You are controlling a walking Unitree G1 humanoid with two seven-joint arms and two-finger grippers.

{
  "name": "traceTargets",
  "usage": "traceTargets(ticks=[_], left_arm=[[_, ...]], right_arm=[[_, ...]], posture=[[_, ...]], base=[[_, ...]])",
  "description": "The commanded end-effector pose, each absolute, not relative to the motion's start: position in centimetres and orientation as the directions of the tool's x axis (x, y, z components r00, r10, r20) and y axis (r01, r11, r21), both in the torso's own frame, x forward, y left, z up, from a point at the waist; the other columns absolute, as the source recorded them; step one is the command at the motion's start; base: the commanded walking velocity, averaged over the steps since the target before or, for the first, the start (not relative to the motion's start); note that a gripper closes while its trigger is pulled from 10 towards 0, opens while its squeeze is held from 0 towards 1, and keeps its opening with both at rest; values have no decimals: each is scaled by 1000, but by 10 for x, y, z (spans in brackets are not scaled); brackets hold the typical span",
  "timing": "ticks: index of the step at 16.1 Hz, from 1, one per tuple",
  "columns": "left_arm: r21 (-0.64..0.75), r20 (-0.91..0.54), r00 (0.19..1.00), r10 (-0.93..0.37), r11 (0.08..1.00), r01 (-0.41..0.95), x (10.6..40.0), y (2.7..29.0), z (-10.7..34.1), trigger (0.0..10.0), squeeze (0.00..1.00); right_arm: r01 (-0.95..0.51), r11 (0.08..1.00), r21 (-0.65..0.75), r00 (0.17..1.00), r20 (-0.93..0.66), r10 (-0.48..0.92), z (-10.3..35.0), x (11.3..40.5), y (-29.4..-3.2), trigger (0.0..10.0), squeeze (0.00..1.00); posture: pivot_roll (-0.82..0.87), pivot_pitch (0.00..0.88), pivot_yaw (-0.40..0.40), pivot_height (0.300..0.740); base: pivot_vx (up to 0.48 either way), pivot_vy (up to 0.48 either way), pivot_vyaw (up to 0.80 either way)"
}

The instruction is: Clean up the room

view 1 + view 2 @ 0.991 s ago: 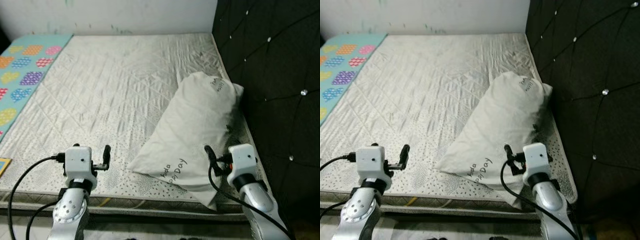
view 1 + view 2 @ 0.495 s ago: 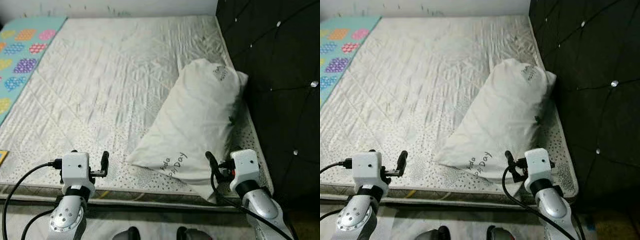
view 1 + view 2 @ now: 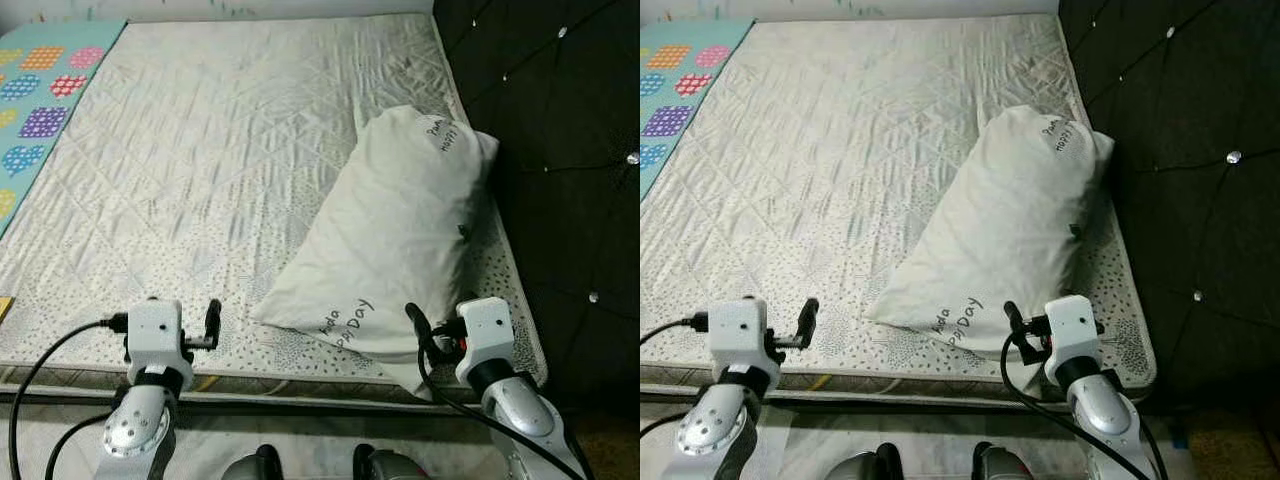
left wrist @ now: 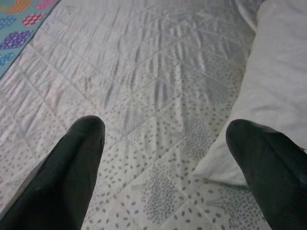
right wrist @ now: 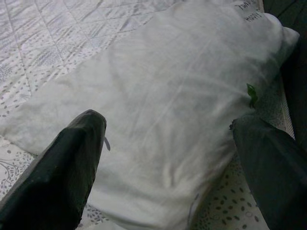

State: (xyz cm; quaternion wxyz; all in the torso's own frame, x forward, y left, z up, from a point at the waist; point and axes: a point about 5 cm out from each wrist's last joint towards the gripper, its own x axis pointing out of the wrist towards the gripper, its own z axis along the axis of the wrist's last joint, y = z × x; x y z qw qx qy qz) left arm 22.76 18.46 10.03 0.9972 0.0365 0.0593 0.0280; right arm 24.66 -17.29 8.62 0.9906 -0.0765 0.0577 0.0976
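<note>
Quilted mattress (image 3: 230, 160) ahead; white pillow (image 3: 395, 235) lies just beyond the spread right gripper (image 5: 168, 158), left gripper (image 4: 165, 158) likewise spread; its near corner is best pinched deeply.

Two silver arms end in white boxy wrists, each with black cables and a gripper, left gripper (image 3: 212, 318) and right gripper (image 3: 414, 321), of apparently rounded black fingers (image 4: 72, 167).
</note>
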Motion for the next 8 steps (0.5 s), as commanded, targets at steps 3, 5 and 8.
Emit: traceTargets(ticks=[3, 5, 8], left_arm=[[81, -140, 989, 58, 996, -47, 227, 187, 96, 10000, 0], [83, -137, 989, 60, 995, -49, 228, 187, 97, 10000, 0], [84, -136, 989, 65, 995, -54, 228, 188, 97, 10000, 0]], right_arm=[[-212, 970, -121, 972, -133, 196, 85, 247, -171, 10000, 0], [-220, 969, -110, 970, -132, 206, 85, 248, -170, 10000, 0], [-227, 969, -101, 968, -133, 213, 85, 249, -169, 10000, 0]], posture=[[-104, 231, 52, 740], [-99, 232, 50, 736], [-96, 229, 50, 702]], base=[[0, 0, 0], [0, 0, 0], [0, 0, 0]])
